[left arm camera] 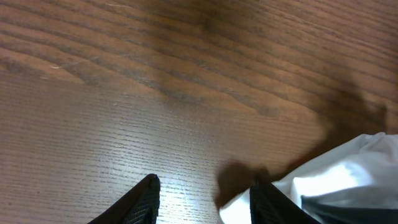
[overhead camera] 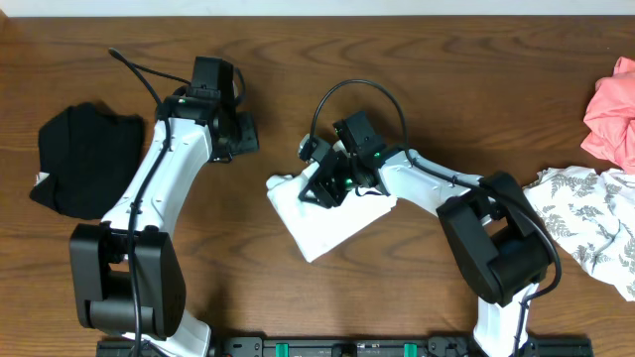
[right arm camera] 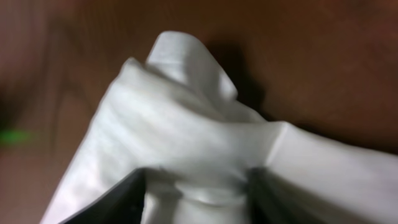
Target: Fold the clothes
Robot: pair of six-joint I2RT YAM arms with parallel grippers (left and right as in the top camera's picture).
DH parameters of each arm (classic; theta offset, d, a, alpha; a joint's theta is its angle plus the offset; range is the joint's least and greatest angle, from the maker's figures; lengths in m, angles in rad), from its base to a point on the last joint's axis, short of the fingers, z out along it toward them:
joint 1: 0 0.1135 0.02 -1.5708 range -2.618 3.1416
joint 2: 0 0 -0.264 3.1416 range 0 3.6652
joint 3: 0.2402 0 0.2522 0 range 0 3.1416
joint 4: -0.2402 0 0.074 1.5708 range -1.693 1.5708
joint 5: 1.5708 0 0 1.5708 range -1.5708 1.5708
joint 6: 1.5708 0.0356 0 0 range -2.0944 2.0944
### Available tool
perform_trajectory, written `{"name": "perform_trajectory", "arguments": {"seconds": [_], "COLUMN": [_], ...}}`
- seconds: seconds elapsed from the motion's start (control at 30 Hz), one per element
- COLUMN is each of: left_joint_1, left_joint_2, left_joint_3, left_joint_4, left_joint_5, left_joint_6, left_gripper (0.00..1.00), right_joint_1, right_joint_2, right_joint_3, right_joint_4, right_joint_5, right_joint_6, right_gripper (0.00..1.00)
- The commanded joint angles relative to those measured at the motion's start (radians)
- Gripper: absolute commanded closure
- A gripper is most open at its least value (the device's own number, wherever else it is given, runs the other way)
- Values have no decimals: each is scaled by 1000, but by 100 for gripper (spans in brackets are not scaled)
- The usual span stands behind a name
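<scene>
White cloth T-shirt (overhead camera: 327, 230), folded on brown wooden counter (overhead camera: 298, 59): right claw (right arm camera: 196, 186) straddles its bunched corner, whether pinching cannot be told; left claw (left arm camera: 202, 194) spread, empty, alongside.

White T-shirt (overhead camera: 322, 226): compact folded bundle, skewed, centre, far corner bunched upward.
Black garment (overhead camera: 84, 159): crumpled, far left.
Pink garment (overhead camera: 613, 111): heaped, far right.
Leaf-patterned white garment (overhead camera: 585, 213): rumpled, right, just near of the pink.
</scene>
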Motion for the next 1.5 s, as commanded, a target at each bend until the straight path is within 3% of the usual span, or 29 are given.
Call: {"name": "perform_trajectory", "arguments": {"seconds": [0.0, 0.33, 0.43, 0.6, 0.87, 1.03, 1.33, 1.47], "left_joint_1": [-3, -3, -3, -3, -3, -3, -3, -3], "left_joint_2": [8, 8, 8, 8, 8, 8, 8, 8], "left_joint_3": [5, 5, 5, 5, 5, 5, 5, 5], "left_joint_4": [3, 8, 8, 8, 8, 8, 7, 6], "left_joint_5": [-2, -2, -2, -2, -2, -2, -1, -1], "left_joint_6": [16, 16, 16, 16, 16, 16, 16, 16], "left_gripper": [53, 53, 53, 53, 53, 53, 53, 53], "right_joint_1": [12, -8, -17, -17, -21, -21, -21, -21], "right_joint_2": [-36, -377, -420, -403, -381, -372, -259, -195], "right_joint_3": [10, 67, 66, 23, -116, -207, -290, -290], "right_joint_4": [-93, -320, -468, -559, -496, -393, -197, -74], "right_joint_5": [16, 265, 276, 323, 458, 554, 594, 637], "right_joint_6": [-50, 29, 34, 61, 133, 169, 163, 76], "right_gripper": [42, 37, 46, 53, 63, 60, 61, 64]}}
